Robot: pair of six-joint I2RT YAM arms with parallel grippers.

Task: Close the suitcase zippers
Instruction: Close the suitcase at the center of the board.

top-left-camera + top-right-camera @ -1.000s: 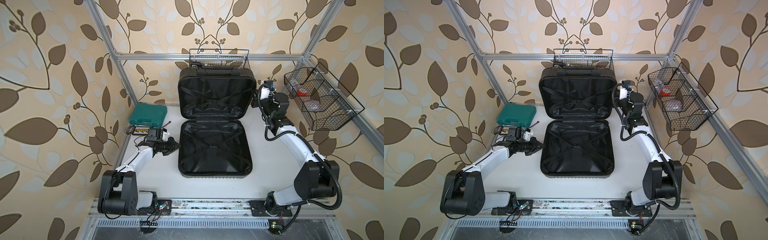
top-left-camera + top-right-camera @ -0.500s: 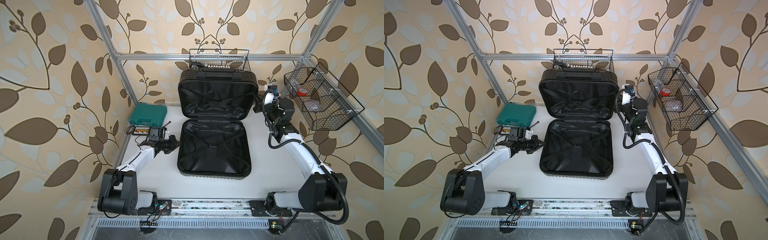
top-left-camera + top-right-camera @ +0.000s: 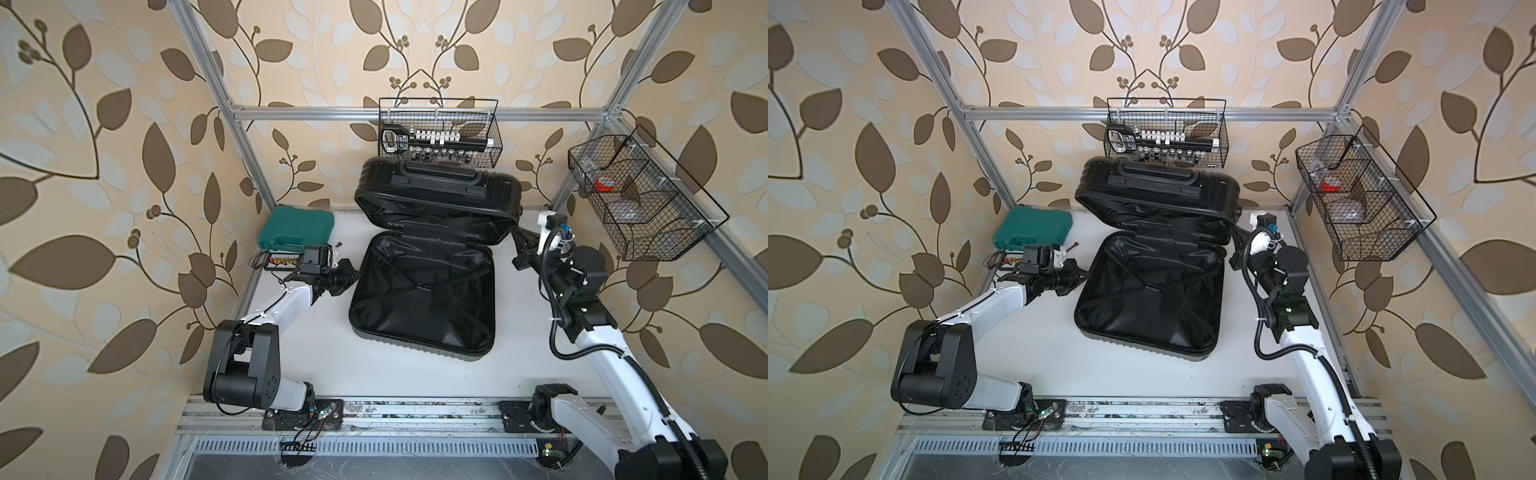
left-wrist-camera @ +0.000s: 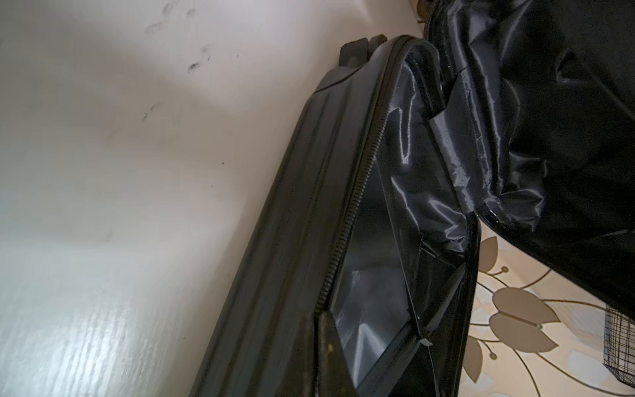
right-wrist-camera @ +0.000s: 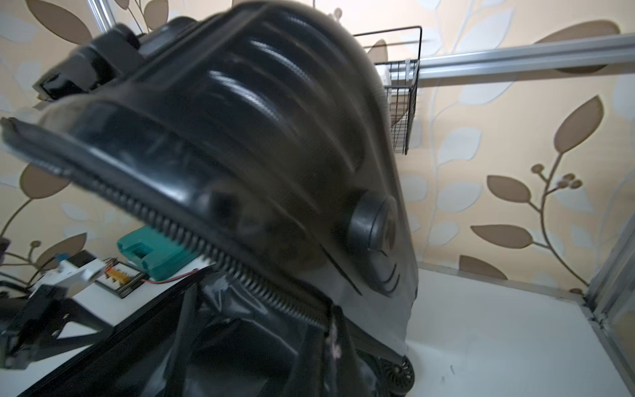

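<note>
The suitcase (image 3: 436, 189), black and hard-shelled, sits at the centre of both top views on the white table (image 3: 324, 353) and is open. Its lower half lies flat with the shiny black lining and crossed straps facing up. The upper half is raised from the hinge at the far edge and tilts forward over the lower one, ribbed shell and handle uppermost. The zippers (image 4: 350, 213) are unjoined: the left wrist view shows a toothed track running bare along the rim of the lower half, and the right wrist view shows a blurred second run of teeth on the rim of the raised half. The left gripper (image 3: 347, 276) is at centre left of the frame, against the left rim of the lower half. Its fingers are clenched together with the tips on the zipper track, and whether they pinch anything cannot be told. The right gripper (image 3: 519, 240) is at centre right, close against the lower right corner of the raised half near the hinge. It is dark against dark shell, and its fingers are nearly shut. A teal case (image 3: 296, 227) lies to the upper left of the suitcase, just behind the left gripper. One wire basket (image 3: 440, 129) hangs on the back rail above the suitcase, and a second basket (image 3: 640, 208) hangs at the upper right of the frame.
</note>
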